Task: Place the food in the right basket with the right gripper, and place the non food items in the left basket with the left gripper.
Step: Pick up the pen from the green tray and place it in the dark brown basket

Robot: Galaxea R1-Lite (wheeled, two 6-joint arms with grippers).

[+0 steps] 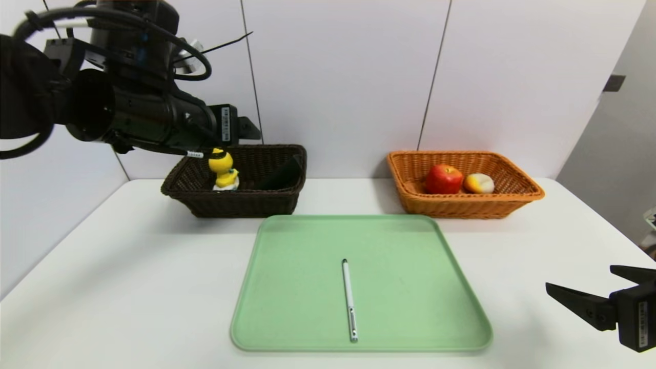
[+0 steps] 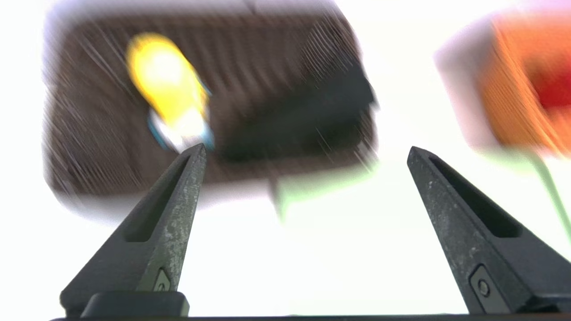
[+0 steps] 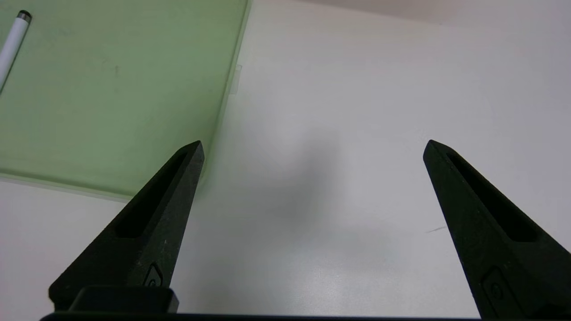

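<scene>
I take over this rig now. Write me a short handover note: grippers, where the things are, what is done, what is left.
Left gripper: open, empty, raised near the dark brown basket.
Right gripper: open, empty, parked low over the table beside the green tray.
Done: duck toy and black pouch in the dark brown basket; apple and white-orange food piece in the orange basket.
Left: the pen, lying on the tray, goes to the dark basket by left gripper.

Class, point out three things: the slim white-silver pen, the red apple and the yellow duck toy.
Slim white-silver pen (image 1: 349,299), head view, mid-barrel.
Red apple (image 1: 444,179), head view, front skin.
Yellow duck toy (image 1: 221,165), head view, its head.
</scene>
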